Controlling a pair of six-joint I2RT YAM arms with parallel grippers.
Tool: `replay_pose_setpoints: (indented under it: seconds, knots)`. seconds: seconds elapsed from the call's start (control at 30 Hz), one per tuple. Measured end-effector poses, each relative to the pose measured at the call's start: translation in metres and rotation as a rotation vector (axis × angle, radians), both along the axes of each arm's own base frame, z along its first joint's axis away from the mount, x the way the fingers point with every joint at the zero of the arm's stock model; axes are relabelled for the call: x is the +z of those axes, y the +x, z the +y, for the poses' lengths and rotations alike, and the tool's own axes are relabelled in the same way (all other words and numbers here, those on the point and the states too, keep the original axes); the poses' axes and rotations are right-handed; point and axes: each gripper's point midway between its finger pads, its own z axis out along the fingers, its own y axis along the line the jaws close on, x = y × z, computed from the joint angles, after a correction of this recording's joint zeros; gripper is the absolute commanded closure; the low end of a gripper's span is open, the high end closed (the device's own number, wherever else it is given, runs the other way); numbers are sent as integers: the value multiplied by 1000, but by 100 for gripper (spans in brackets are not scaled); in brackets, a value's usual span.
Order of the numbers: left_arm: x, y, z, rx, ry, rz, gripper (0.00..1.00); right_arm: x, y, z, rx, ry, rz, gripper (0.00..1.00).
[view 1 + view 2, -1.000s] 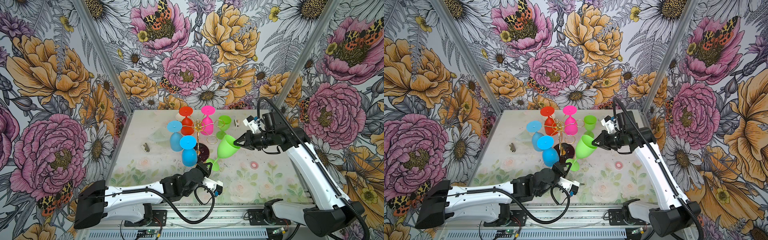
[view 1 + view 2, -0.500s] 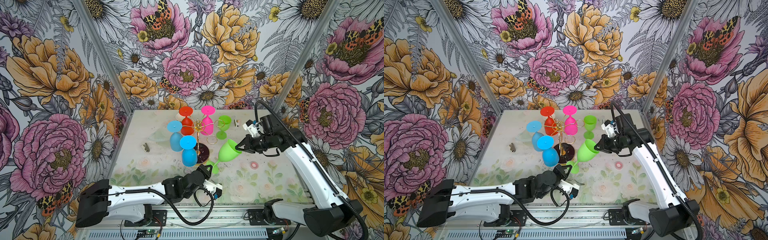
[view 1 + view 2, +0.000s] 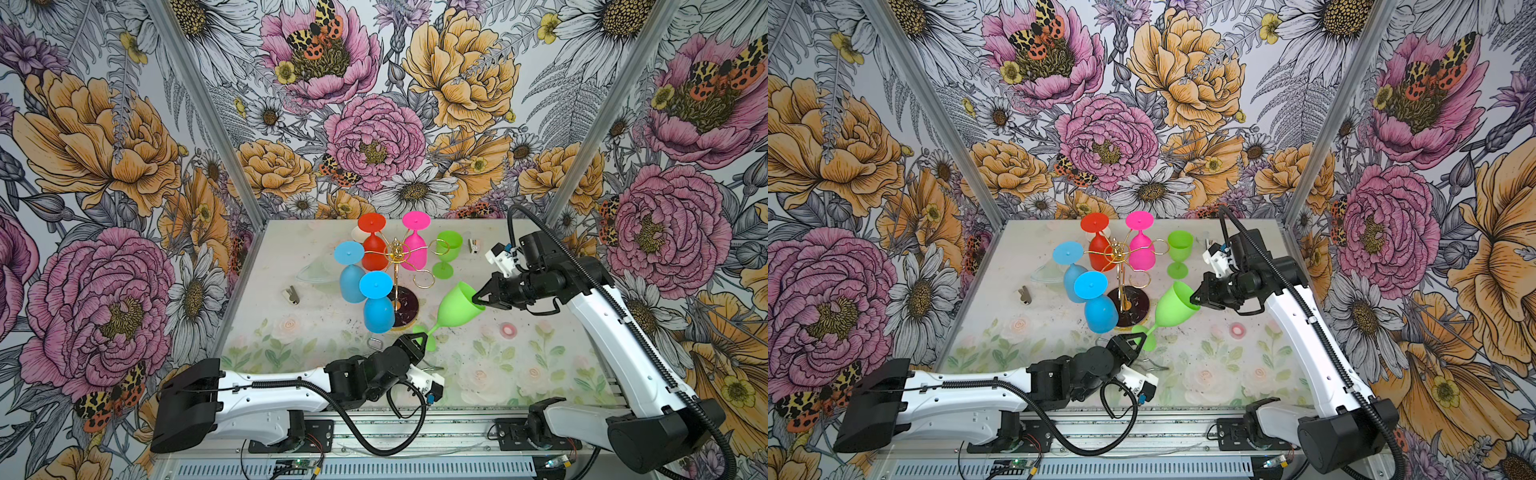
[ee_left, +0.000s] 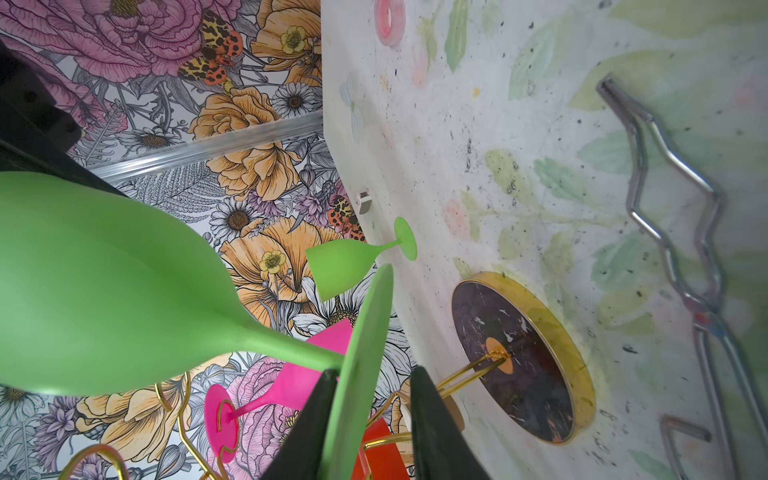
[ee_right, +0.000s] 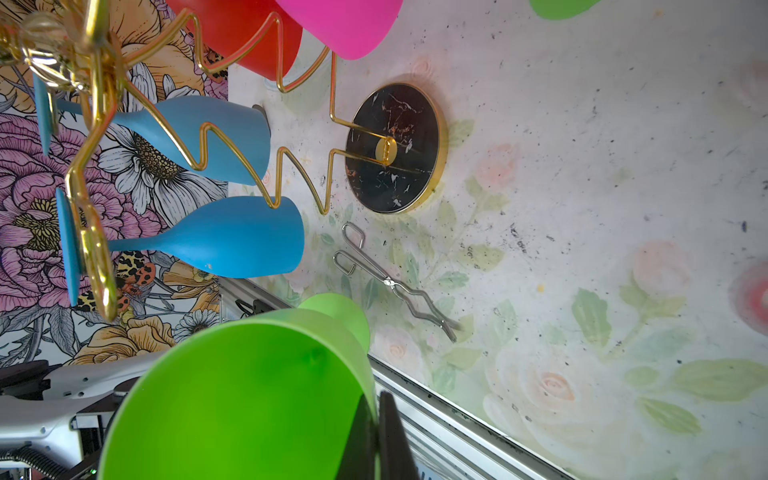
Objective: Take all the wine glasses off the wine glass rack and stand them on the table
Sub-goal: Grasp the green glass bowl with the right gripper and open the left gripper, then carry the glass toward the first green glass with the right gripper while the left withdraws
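Left gripper [image 4: 372, 376], nearest to us, is standing with its jaws apart, one on either side of the round foot of the green wine glass [image 3: 457, 309], and a gap is showing on at least one side. Its arm is lying low and stretched along the front of the table [image 3: 519, 365], with the wrist rolled sideways, and is pointing to the right.

Just beyond and above this gripper, the glass is hanging tilted, off the rack's arms, foot low and bowl high. At the far end of the glass, the right gripper [image 3: 478, 297] is pinching the bowl's rim, jaws closed on the thin wall. Its arm is rising from the front corner, bending at the elbow and reaching level toward the rack.

We are judging the glass to be matte plastic: light, stiff, hardly fragile, yet smooth. A rim pinch may let it swing, so the stem is looking like the surer hold.

Beyond both grippers, the wine glass rack [image 3: 397, 251] is carrying two blue glasses [image 3: 378, 311], a red glass [image 3: 374, 254] and a pink glass [image 3: 415, 254].
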Motion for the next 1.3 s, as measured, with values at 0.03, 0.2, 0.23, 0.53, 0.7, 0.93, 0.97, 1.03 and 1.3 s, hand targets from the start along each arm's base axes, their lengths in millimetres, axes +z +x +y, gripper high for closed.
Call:
replay_pose_setpoints:
  seconds: [0.03,0.2,0.23,0.53,0.7,0.93,0.97,1.03,1.3]
  knots:
    - [-1,0,0,1,0,1,63,0,0,-1,-2,-3,0,100]
    - [-5,-12,-5,-26,7,18,51,-2,2,-5,-19,-12,1,100]
    - [-6,-15,-6,-31,6,24,48,-2,3,-7,-24,-16,0,100]
    - [-14,-27,-8,-21,-34,112,30,-9,11,-22,-78,-68,-9,100]
    - [15,-40,-25,-3,-198,223,16,-15,17,-34,-107,-147,-33,100]
    - [62,-54,-40,84,-493,475,12,-23,25,-56,-161,-275,-66,100]
    - [65,-56,-40,99,-531,513,12,-24,26,-59,-167,-295,-71,100]
    - [68,-58,-38,129,-591,572,12,-25,31,-65,-179,-334,-80,100]
    - [63,-68,-27,262,-753,805,11,-27,51,-87,-232,-471,-116,100]
